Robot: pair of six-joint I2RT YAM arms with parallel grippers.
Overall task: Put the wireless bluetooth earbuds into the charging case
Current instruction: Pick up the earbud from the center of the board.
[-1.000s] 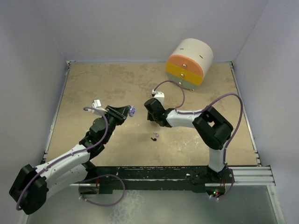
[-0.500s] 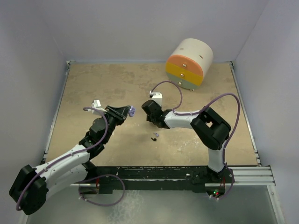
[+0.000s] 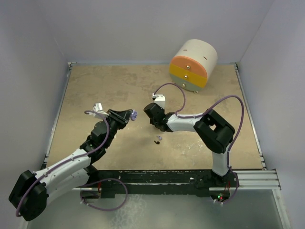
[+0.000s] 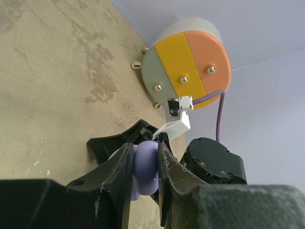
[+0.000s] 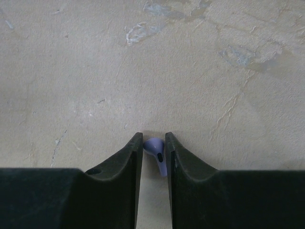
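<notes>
The right gripper is closing on a tiny lavender stemmed earbud, low in its wrist view, over the tan table. The left gripper clamps a rounded lavender plastic charging case. A tiny black earbud and a second lavender earbud lie at the centre of the overhead view.

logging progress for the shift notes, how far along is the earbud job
Done: the left grasp. The left pincer is shut on the lavender case, the right pincer is closing on a lavender earbud. In hand: getting that bud to the case; the two are apart in the top view. Left: no earbud is visibly seated yet, and two small pieces, one dark, one lavender, lie on the table.
</notes>
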